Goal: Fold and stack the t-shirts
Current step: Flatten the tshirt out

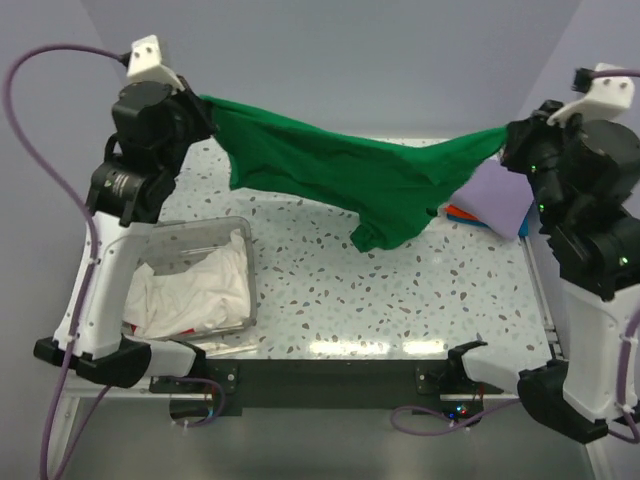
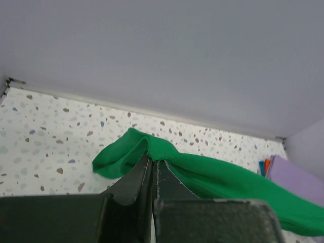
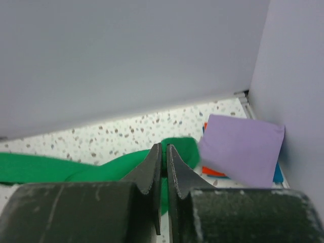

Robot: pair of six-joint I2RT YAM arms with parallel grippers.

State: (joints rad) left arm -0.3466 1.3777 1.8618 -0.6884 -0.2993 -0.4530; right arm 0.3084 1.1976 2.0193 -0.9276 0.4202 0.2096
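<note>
Both arms stood raised from their bases at the near edge, elbows bent, wrists held high and well apart at either side. The left gripper [image 1: 203,113] pointed inward toward the right arm, its jaws pressed nearly together on one end of the green t-shirt [image 1: 340,170]. The right gripper [image 1: 506,140] faced back toward it at much the same height, jaws likewise pinched on the other end

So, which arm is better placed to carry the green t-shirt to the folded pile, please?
Probably the right: the right gripper holds the green t-shirt beside the lavender-topped pile, while the left gripper grips the other end across the table.
</note>
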